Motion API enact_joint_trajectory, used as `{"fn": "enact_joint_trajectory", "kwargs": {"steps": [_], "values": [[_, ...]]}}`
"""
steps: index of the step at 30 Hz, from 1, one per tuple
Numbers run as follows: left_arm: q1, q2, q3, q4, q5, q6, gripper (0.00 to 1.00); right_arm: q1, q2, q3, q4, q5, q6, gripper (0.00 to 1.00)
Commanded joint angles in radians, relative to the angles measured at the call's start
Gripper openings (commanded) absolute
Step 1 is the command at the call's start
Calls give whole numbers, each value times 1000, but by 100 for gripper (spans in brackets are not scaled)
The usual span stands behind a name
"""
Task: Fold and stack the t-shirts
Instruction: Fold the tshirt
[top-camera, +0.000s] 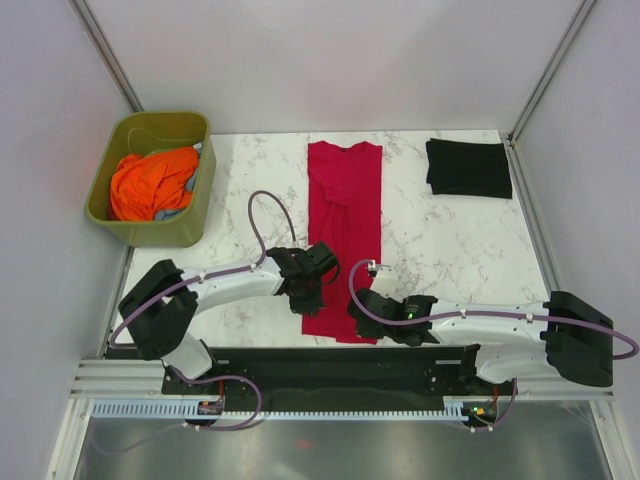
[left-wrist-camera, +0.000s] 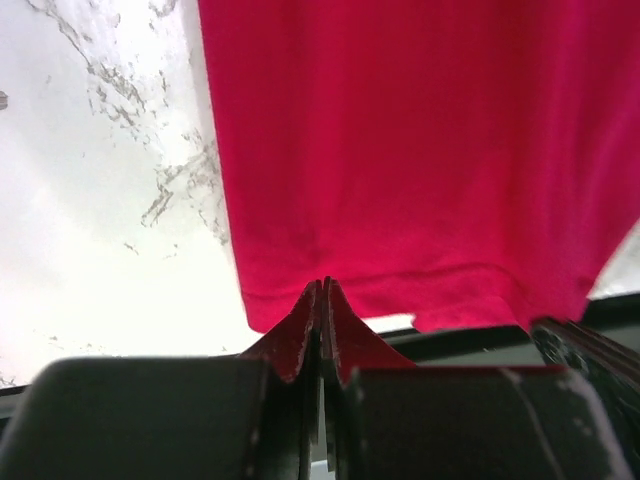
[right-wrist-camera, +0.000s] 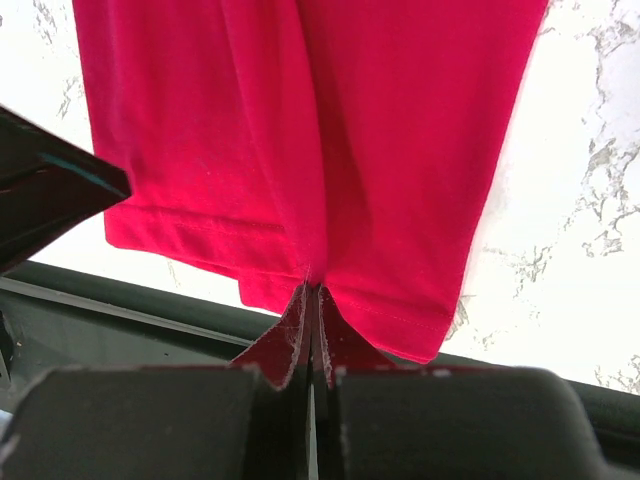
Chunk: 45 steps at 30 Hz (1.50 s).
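So, at the table's (top-camera: 455, 245) near edge, the left claw (top-camera: 310, 303) is shut but empty and the right claw (top-camera: 362, 306) is pinched shut on the red tee's (top-camera: 345, 205) hem (near the middle). It stretches toward the far edge; black tee (top-camera: 468, 168) sits folded at the far right corner, tub (top-camera: 192, 218) far left.

We see the left arm (top-camera: 225, 283) stretched low and rightward from its base, wrist bent down. The left gripper (left-wrist-camera: 324, 296) has its jaws pressed together, holding nothing, just above the red t-shirt (left-wrist-camera: 420, 150) near its hem. The right arm (top-camera: 480, 322) stretches low and leftward, and the right gripper (right-wrist-camera: 309, 296) is clamped tight on the same hem. The grippers are near each other, not touching.
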Motion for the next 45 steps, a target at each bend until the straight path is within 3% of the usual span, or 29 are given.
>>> {"fn": "enact_joint_trajectory", "kwargs": {"steps": [1, 6, 10, 15, 20, 24, 29, 33, 37, 41, 45], "values": [[-6, -82, 5, -27, -32, -17, 2, 5, -17, 23, 21, 18, 0, 0], [-6, -96, -27, -27, -27, -18, 2, 7, -11, 33, 44, 17, -10, 0], [10, -125, -41, -30, -35, -1, 2, 5, -26, 28, 171, -32, -26, 0], [162, -220, -53, -38, 31, 110, 3, 5, 12, 92, 321, -60, -74, 0], [245, -364, -84, -42, 36, 152, 23, 5, 117, 213, 383, -40, -112, 0], [343, -425, -137, -39, 166, 192, 24, 5, 164, 275, 415, -30, -129, 0], [331, -574, -200, -13, 246, 175, 33, 5, 123, 237, 409, 23, -80, 0], [291, -683, -290, 4, 278, 93, 34, 7, 58, 177, 395, 85, -57, 0], [244, -783, -380, 62, 313, -12, 24, 4, 41, 188, 366, 101, -62, 0], [189, -853, -510, 247, 381, -190, 2, 7, 58, 217, 366, 98, -68, 0], [103, -884, -636, 441, 330, -401, 2, 5, 64, 231, 358, 96, -65, 0]]}}
